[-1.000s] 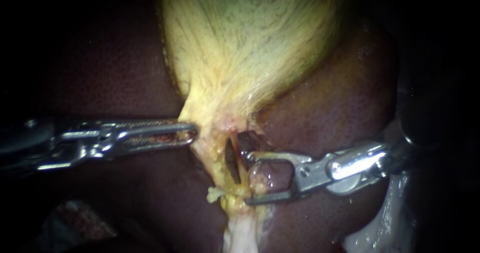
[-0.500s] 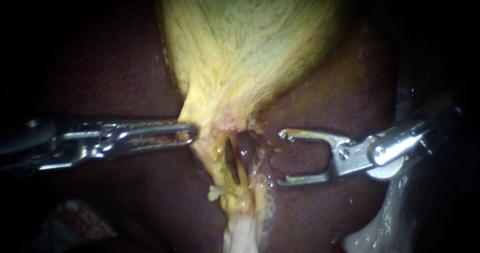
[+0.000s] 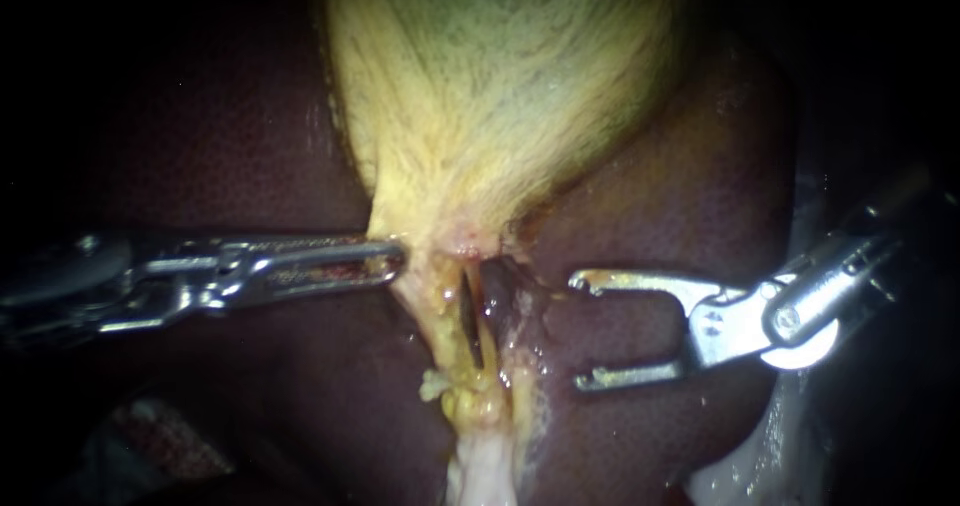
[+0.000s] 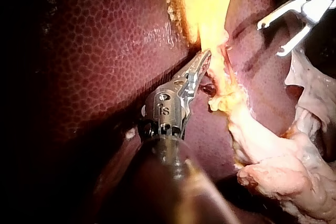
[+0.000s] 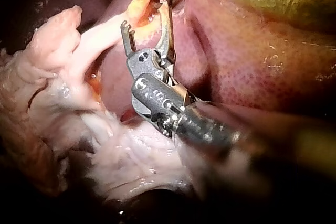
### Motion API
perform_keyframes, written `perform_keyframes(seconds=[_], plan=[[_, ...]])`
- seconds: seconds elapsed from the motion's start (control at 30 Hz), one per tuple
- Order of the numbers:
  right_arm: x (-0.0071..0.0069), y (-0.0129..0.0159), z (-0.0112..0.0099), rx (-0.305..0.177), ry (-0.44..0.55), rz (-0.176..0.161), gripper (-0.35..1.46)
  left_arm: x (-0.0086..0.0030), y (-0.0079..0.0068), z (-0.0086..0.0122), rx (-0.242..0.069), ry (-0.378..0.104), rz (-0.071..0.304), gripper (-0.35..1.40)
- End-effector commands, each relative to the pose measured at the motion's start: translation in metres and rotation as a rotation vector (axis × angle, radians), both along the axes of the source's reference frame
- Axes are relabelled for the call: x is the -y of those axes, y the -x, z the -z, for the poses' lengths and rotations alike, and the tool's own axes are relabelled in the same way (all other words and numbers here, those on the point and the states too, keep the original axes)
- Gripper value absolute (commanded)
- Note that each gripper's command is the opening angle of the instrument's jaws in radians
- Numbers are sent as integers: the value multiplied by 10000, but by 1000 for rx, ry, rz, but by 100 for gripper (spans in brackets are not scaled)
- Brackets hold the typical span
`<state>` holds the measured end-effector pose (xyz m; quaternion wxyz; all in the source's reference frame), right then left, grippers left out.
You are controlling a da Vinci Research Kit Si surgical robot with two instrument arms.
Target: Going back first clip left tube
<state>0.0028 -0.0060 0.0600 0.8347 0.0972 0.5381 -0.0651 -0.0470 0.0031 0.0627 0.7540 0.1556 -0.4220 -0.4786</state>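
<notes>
Moved since a second earlier: your right instrument (image 3: pixel 583 330), which had stood with its jaws around the strands below the gallbladder (image 3: pixel 500 96), lay drawn back toward the right over the liver (image 3: pixel 230 136), apart from them.

Item, right instrument: jaws spread wide, hooked tips facing the tubes, nothing between them.

Item, left instrument (image 3: pixel 392 258): jaws closed together on the edge of the gallbladder's neck, holding it out to the left. It had edged slightly to the right, and the neck with it.

Item, left tube (image 3: pixel 442 311): the pale yellow strand left of the dark slit, running down from the neck just beside your left instrument's tip. No clip on it could be made out in any view.

Item, right tube (image 3: pixel 503 311): the darker strand right of the slit, nearest your open jaws.

Hazards, as judged:
- The lower jaw sat close over the liver; a dip on the way out could have scored its surface.
- Any drift back inward could have let a hooked tip snag the right tube.
- Your left instrument's pull fell on a thin neck; more pull could have torn it or disturbed whatever sat on the left tube.
</notes>
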Motion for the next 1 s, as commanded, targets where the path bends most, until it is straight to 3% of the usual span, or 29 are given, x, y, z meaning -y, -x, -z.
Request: perform_keyframes(seconds=[0.03,0.2,0.33,1.0], plan=[[0,0,0,-1,3,2,60,1,5,-5,5,-1,-7,-35],[0,0,0,-2,9,4,60,6,26,-24,15,0,-20,-35],[1,1,0,-3,9,5,60,10,33,-30,19,2,-26,-35],[-4,7,7,-6,4,5,60,11,32,-30,22,1,-30,-35]])
